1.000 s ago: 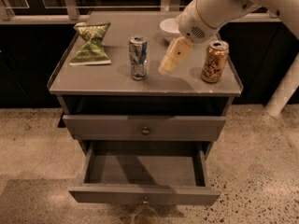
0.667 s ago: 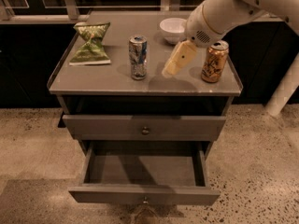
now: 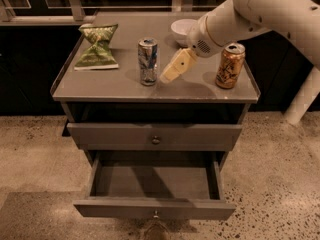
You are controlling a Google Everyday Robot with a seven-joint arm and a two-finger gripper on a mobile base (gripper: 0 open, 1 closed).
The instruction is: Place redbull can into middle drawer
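Note:
The redbull can [image 3: 147,61], slim and silver-and-blue, stands upright on the grey cabinet top [image 3: 115,84], near the middle. My gripper [image 3: 170,73], pale yellow on a white arm, reaches down from the upper right. Its tip is just right of the can, low over the top, and holds nothing that I can see. The middle drawer [image 3: 154,208] is pulled open below, and its shallow grey inside shows nothing in it. A small round knob sits on its front edge.
A gold-brown can [image 3: 229,65] stands at the right of the top. A white bowl [image 3: 181,30] sits at the back behind the arm. A green chip bag [image 3: 97,49] lies at the left. The upper drawer front [image 3: 155,136] is closed. Speckled floor surrounds the cabinet.
My gripper has moved left and a little down, from beside the gold-brown can to close beside the redbull can. The cans and the drawer have not moved.

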